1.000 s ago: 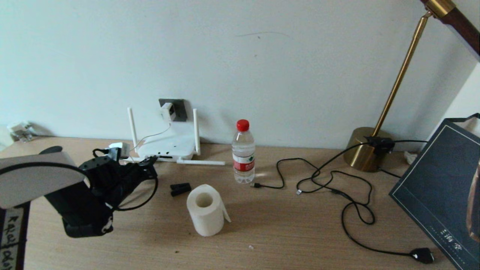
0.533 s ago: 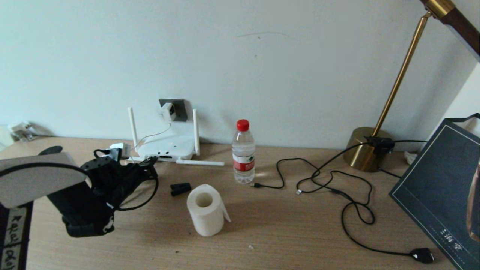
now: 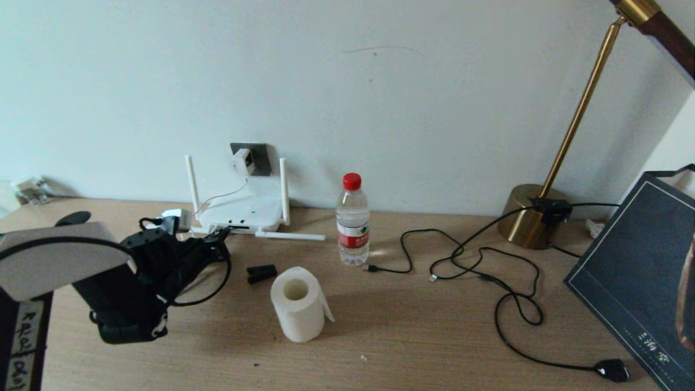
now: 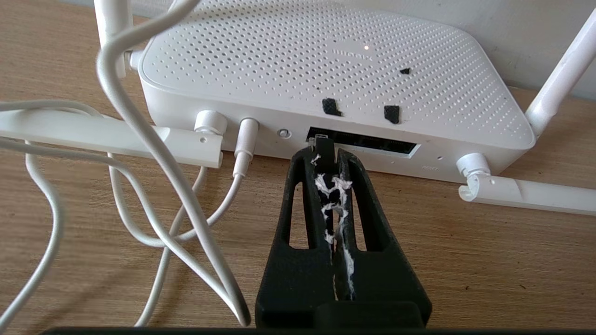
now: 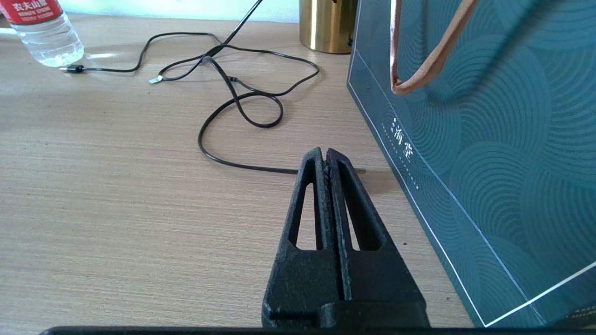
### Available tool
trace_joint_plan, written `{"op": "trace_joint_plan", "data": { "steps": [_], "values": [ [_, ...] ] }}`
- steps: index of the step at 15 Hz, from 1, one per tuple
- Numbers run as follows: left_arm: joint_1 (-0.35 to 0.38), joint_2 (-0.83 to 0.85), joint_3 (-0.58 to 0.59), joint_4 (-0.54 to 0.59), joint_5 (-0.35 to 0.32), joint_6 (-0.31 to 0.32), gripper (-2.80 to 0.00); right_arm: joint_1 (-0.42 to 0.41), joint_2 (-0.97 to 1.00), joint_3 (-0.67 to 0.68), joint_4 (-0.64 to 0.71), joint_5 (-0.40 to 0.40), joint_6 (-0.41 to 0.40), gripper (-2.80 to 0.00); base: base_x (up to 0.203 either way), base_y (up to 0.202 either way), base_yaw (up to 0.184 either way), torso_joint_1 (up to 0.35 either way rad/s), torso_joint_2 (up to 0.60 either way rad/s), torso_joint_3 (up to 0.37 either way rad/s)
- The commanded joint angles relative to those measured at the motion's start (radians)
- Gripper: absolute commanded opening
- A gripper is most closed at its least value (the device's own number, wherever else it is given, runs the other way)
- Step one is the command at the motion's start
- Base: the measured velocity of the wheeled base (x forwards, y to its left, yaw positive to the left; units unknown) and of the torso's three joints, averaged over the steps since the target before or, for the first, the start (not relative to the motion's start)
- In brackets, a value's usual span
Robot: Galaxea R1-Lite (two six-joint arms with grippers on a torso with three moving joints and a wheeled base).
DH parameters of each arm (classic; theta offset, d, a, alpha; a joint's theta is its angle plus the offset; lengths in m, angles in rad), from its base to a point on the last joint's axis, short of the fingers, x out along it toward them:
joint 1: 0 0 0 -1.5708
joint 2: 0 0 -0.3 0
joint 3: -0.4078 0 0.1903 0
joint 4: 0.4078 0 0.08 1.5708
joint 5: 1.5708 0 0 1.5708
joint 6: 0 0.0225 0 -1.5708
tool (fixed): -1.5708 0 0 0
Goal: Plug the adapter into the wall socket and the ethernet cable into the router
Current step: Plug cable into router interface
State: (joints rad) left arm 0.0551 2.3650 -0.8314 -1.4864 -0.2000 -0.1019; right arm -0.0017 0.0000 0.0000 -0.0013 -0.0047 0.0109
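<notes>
Left gripper (image 4: 326,151) clamps black ethernet cable plug (image 4: 321,142) at flat white router's (image 4: 326,70) port | white cube adapter (image 3: 242,161) in dark grey wall socket (image 3: 259,157) | right gripper (image 5: 323,156) closed, empty, right side

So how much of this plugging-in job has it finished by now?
The first half looks done: the adapter sits in the wall socket. In hand: the left gripper, shut on the ethernet cable, holds its plug at the port strip of the router, not clearly seated. Left: pushing it home and letting go. The right gripper sits shut and idle beside the gift bag.
</notes>
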Motion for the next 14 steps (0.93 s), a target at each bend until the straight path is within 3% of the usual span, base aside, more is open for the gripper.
{"op": "trace_joint_plan", "data": {
  "steps": [1, 14],
  "values": [
    [0.0, 0.008, -0.009, -0.008, -0.001, -0.001, -2.8, 0.0, 0.001, 0.0, 0.0, 0.0, 0.0, -2.8, 0.0, 0.0, 0.0, 0.0, 0.0, 0.0],
    [-0.001, 0.01, -0.023, -0.008, -0.002, -0.001, -2.8, 0.0, 0.002, 0.0, 0.0, 0.0, 0.0, -2.8, 0.0, 0.0, 0.0, 0.0, 0.0, 0.0]
  ]
}}
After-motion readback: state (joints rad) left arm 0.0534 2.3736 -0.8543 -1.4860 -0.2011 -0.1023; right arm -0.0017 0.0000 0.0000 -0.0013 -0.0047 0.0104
